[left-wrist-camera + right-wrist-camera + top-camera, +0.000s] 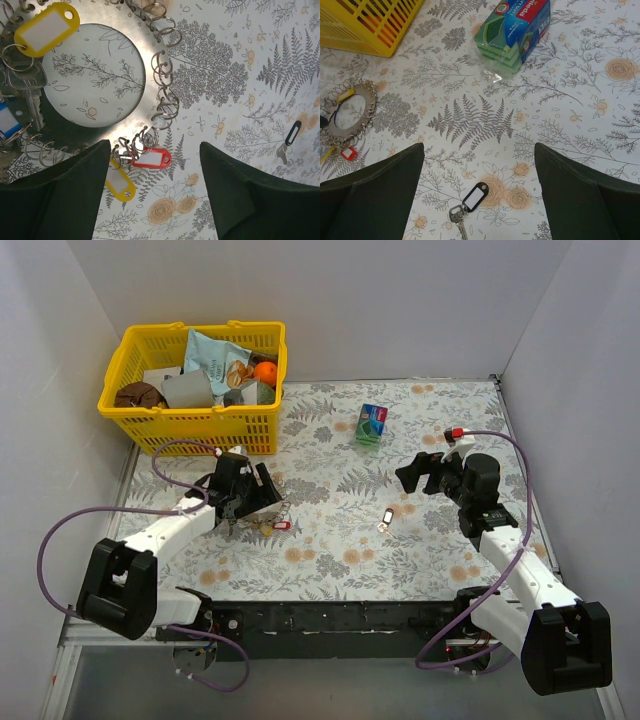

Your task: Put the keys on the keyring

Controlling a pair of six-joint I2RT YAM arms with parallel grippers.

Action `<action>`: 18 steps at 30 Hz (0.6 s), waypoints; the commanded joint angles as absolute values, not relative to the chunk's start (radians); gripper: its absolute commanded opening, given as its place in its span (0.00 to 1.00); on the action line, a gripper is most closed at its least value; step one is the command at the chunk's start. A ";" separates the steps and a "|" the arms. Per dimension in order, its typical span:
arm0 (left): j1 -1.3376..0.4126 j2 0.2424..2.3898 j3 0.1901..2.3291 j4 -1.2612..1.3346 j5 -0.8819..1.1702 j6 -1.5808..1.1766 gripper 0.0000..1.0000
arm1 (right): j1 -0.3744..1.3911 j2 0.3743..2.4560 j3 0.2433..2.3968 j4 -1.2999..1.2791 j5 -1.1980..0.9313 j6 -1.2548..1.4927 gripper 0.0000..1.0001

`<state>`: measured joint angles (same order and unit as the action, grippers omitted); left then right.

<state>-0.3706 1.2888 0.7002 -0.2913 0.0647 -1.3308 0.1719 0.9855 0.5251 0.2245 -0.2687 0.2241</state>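
Right wrist: finds the loose key [471, 200] flat on the table [580, 100], below the right gripper [479, 150], framed between its wide, empty jaws. Lies slanted, tag up-right, blade down-left. Sits far nearer this arm than the left. Left wrist: finds the left gripper [154, 150] parted, grasping nothing, over the keyring [115, 15] rim with hung keys [152, 158]. Likely needs jaws turned across that slant.

— Overhead: where is the light from?
— Above, bright and even; white walls [330, 300] bounce it, shadows beneath the arms [180, 525] soft.
— Left wrist view?
— Glare whitens the keyring [150, 52] at right; its lower left lies in shadow. Tablecloth [240, 75] sharp; left gripper [154, 145] fingers [65, 200] black, detail lost. Right wrist view likewise evenly lit.
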 commanded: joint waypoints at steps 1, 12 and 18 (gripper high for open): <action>-0.376 1.316 0.709 -0.258 0.014 -1.348 0.67 | 0.175 0.969 0.520 0.222 -0.293 0.218 0.98; -0.393 1.434 0.742 -0.229 -0.086 -1.353 0.45 | 0.175 0.996 0.517 0.229 -0.319 0.218 0.98; -0.403 1.494 0.761 -0.216 -0.124 -1.339 0.46 | 0.175 1.015 0.517 0.233 -0.345 0.221 0.98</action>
<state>-0.3912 1.4681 0.7288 -0.2417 -0.0734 -1.3495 0.1722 1.0080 0.5232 0.2085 -0.3099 0.2245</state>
